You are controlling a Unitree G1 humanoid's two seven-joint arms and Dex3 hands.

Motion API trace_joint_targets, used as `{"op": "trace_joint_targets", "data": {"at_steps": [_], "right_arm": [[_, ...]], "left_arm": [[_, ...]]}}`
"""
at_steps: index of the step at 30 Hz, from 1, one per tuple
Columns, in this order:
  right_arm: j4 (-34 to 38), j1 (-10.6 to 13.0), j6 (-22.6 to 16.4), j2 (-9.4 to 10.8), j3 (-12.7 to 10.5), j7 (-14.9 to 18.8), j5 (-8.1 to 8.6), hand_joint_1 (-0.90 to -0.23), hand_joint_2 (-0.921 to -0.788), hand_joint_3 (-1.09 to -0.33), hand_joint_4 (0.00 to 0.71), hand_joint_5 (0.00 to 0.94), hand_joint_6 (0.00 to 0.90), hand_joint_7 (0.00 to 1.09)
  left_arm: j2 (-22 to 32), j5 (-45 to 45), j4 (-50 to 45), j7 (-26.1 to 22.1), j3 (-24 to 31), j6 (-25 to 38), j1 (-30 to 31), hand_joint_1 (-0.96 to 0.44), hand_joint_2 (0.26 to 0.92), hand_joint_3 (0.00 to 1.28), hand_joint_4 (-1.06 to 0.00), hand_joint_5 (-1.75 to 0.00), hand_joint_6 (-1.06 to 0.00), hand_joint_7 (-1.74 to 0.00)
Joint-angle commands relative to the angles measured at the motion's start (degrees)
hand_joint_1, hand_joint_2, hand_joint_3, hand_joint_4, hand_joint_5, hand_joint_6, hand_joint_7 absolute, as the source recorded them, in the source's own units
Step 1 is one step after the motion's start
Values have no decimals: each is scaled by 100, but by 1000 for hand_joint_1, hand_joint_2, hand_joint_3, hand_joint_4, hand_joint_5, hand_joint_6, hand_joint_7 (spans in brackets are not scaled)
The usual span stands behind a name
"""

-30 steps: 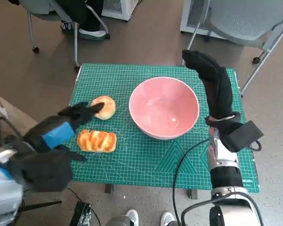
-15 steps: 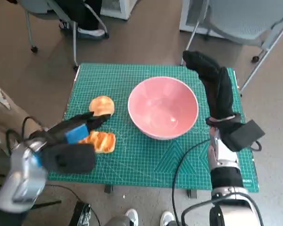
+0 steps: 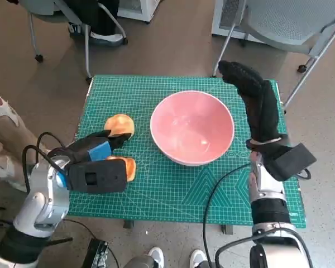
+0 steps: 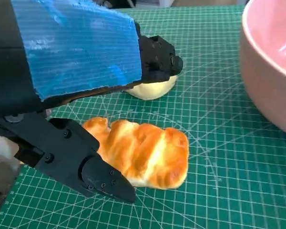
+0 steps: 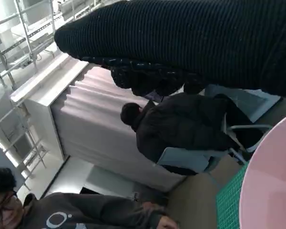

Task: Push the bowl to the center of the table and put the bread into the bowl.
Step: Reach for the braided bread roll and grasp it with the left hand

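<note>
Left hand (image 3: 95, 162) has dropped lower over the braided bread (image 4: 143, 152), fingers apart, gripping nothing. Round bun (image 3: 119, 124) just beyond. Pink bowl (image 3: 192, 127) mid-table on green mat (image 3: 173, 190). Right hand (image 3: 251, 95) beside bowl, grasp unclear.

Green cutting mat (image 3: 173, 190) covered the counter; grey chairs (image 3: 290, 22) stood behind, dark-jacketed person (image 5: 181, 131) sat nearby.

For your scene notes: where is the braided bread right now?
In the head view the braided bread lies on the green mat's left side, partly under the left hand, near the round bun.
</note>
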Motion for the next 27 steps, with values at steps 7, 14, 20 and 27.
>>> {"op": "trace_joint_targets", "data": {"at_steps": [7,14,20,27], "right_arm": [[45,164,-16,0,-15,111,89,-665,-921,-838,180,0,173,159],[78,152,-66,-4,-17,127,76,-660,-921,-840,179,0,168,167],[106,136,-70,-10,-18,148,85,-661,-921,-840,178,0,165,174],[135,128,-56,-4,-38,215,131,-668,-921,-839,178,0,160,183]], "left_arm": [[-21,114,226,123,-124,-105,-72,-320,670,5,-104,-9,-229,-8],[-33,142,313,132,-180,-114,-76,-324,674,5,-124,-9,-249,-11],[-21,158,315,121,-206,-138,-35,-329,677,4,-143,-9,-278,-17],[-23,189,244,107,-210,-143,29,-337,681,4,-159,-7,-305,-18]]}}
